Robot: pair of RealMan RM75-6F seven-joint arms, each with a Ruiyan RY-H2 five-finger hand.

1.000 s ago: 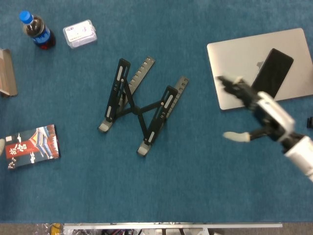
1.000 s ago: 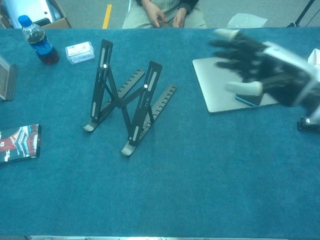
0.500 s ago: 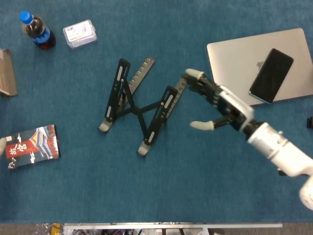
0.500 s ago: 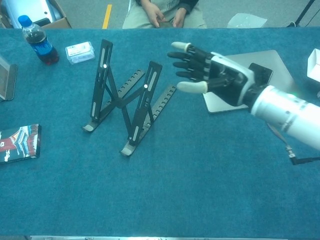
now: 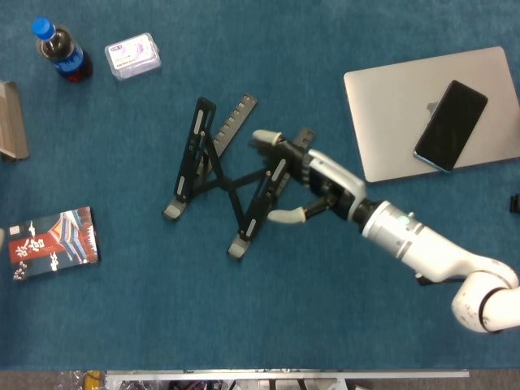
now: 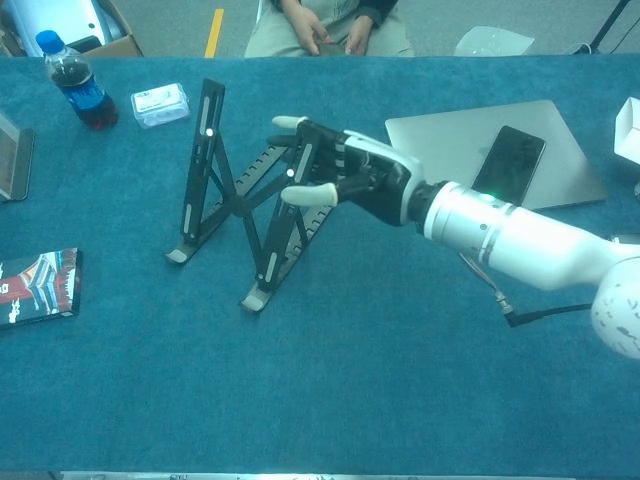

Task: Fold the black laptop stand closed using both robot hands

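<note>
Mid-bench stands the black laptop stand (image 5: 231, 175), opened up, its two uprights crossed by a scissor brace w/ notched rails lying behind. I've got my right hand (image 5: 313, 180) at the right upright, fingers (image 6: 300, 194) spread around it, thumb on the near side, others reaching over the top; can't tell if they're touching the bar or just short of it, so no firm hold as I read it. Reason for coming in from this side: pushing that upright toward the other should collapse the brace. My left hand isn't in either view, so the far upright has nothing bracing it & the stand may skid. Room to my left is open blue cloth; cola bottle (image 5: 62, 50) & plastic box (image 5: 132, 55) well apart at the back corner, booklet (image 5: 54, 243) near the left edge. Laptop (image 5: 406, 97) w/ phone (image 5: 451, 124) on it sits behind my forearm, close enough to mind when I pull back
</note>
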